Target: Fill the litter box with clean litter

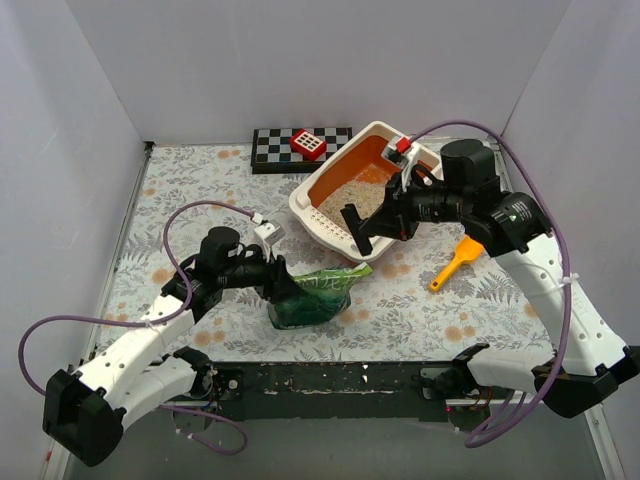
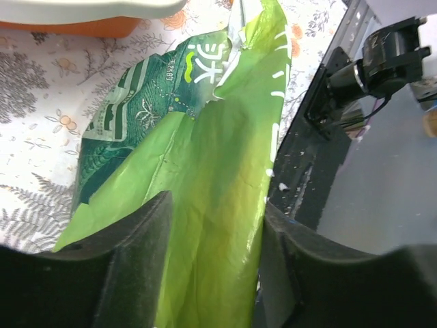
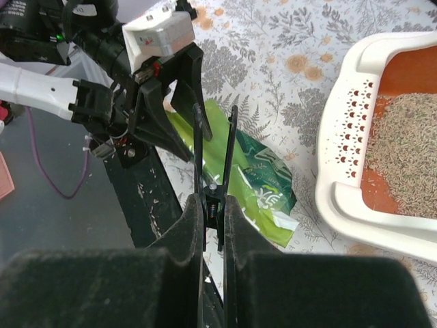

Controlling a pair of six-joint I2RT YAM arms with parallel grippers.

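The litter box, cream rim and orange inside, sits at the back centre with clean litter covering part of its floor. It also shows in the right wrist view with the litter. My left gripper is closing on a glossy green bag lying in front of the box; its fingers straddle the bag. My right gripper is shut on a black spring clip above the box's slotted edge. In its own view, the clip's two long arms point toward the bag.
An orange-yellow scoop lies on the floral cloth right of the box. A black-and-white checkerboard with a red block stands at the back. The table's black front edge is just in front of the bag.
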